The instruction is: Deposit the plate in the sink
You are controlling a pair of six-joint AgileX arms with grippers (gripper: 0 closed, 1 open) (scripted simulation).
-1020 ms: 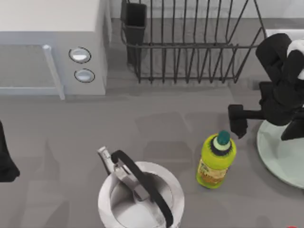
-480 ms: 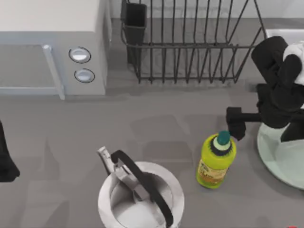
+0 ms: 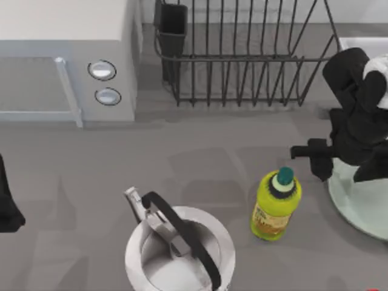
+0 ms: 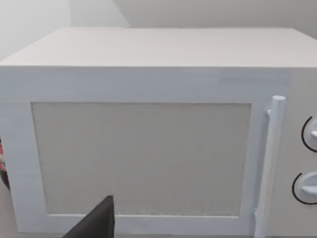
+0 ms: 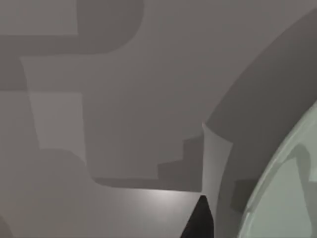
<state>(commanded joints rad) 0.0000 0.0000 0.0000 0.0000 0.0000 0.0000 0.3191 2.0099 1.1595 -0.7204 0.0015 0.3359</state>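
The pale mint-green plate lies flat on the counter at the right edge, partly under my right arm. My right gripper hangs open over the plate's left rim, with one black finger outside the rim and the other above the plate. In the right wrist view the plate's glossy edge curves beside a dark fingertip just over the grey counter. A pale strip of the sink's rim shows at the far right, behind the arm. My left gripper is parked at the left edge.
A yellow-green bottle stands just left of the plate, close to the outer finger. A silver kettle with a black handle sits at the front middle. The black wire dish rack is at the back, a white microwave back left.
My right gripper first eased slightly left, then shifted right and a little forward, bringing its outer finger closer to the plate's rim. The plate, bottle, kettle and left arm have not moved.
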